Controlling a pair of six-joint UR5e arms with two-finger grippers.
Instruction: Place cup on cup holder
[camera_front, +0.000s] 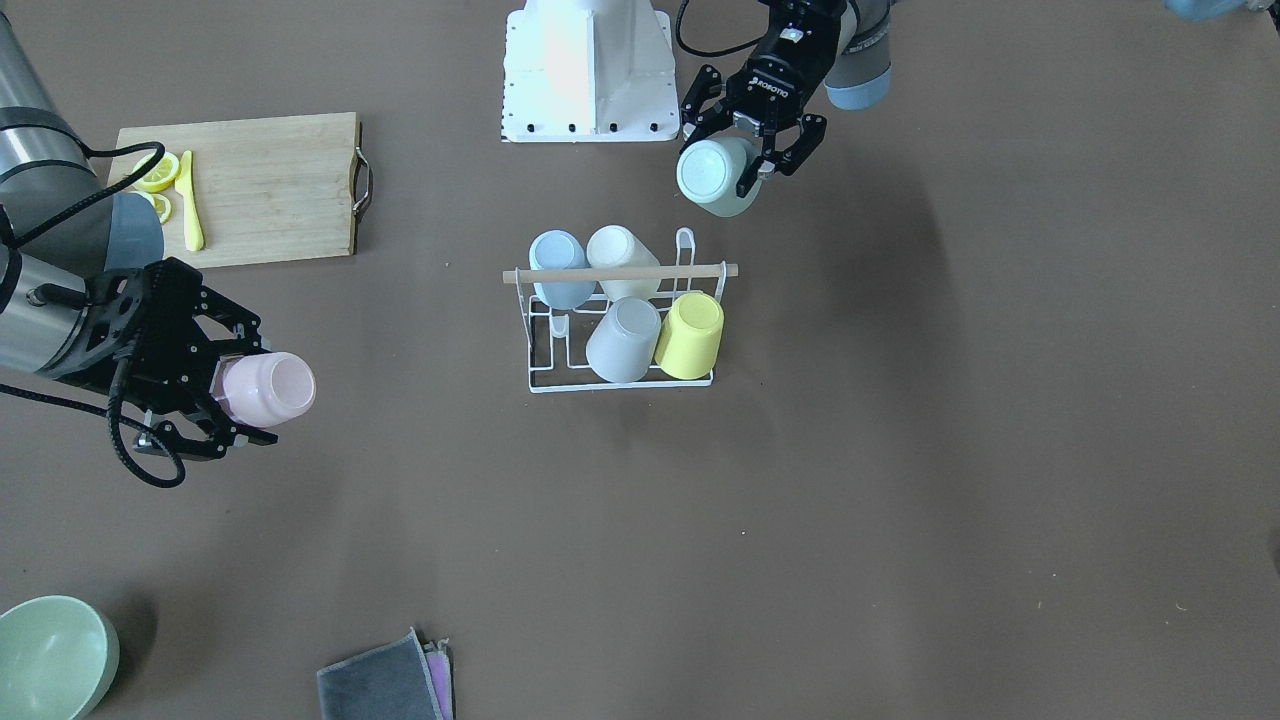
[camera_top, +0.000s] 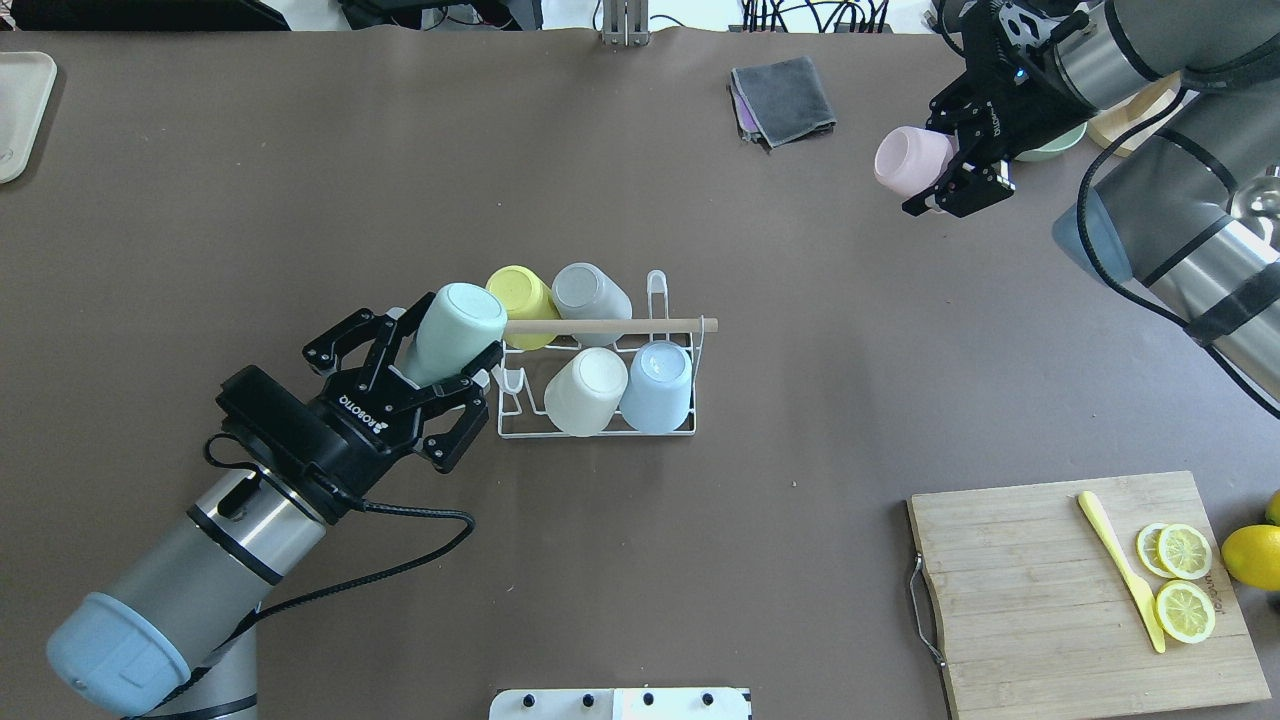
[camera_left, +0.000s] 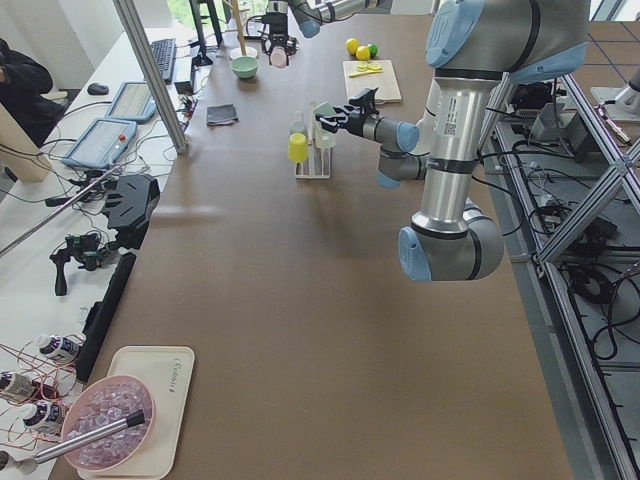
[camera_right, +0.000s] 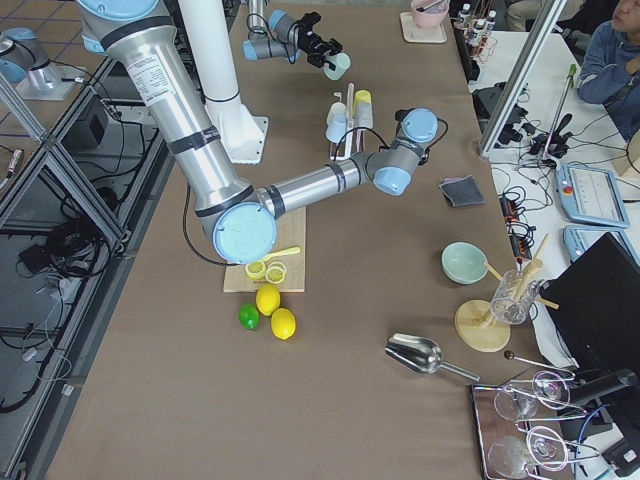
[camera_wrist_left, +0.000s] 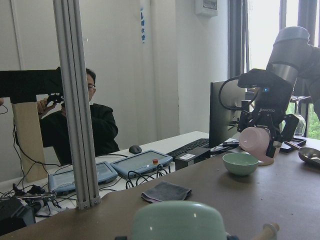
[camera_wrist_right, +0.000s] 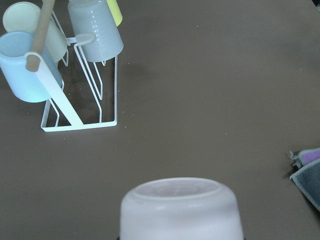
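The cup holder (camera_top: 598, 432) is a white wire rack with a wooden rod (camera_top: 610, 325) across its top, standing mid-table. It carries a yellow cup (camera_top: 522, 292), a grey cup (camera_top: 590, 290), a cream cup (camera_top: 586, 390) and a blue cup (camera_top: 658, 385). My left gripper (camera_top: 437, 352) is shut on a mint green cup (camera_top: 455, 332), held tilted just off the rack's left end, close to the rod's tip. Far off at the back right, my right gripper (camera_top: 950, 160) is shut on a pink cup (camera_top: 908, 160) above the table. The right wrist view shows the pink cup (camera_wrist_right: 182, 207) with the cup holder (camera_wrist_right: 80, 122) well ahead of it.
A wooden cutting board (camera_top: 1060, 590) with lemon slices (camera_top: 1183, 580) and a yellow knife (camera_top: 1120, 570) lies at the near right. A folded grey cloth (camera_top: 785, 98) and a green bowl (camera_front: 50, 655) sit at the far edge. The white robot base (camera_front: 590, 70) stands in front of the rack, at the near edge.
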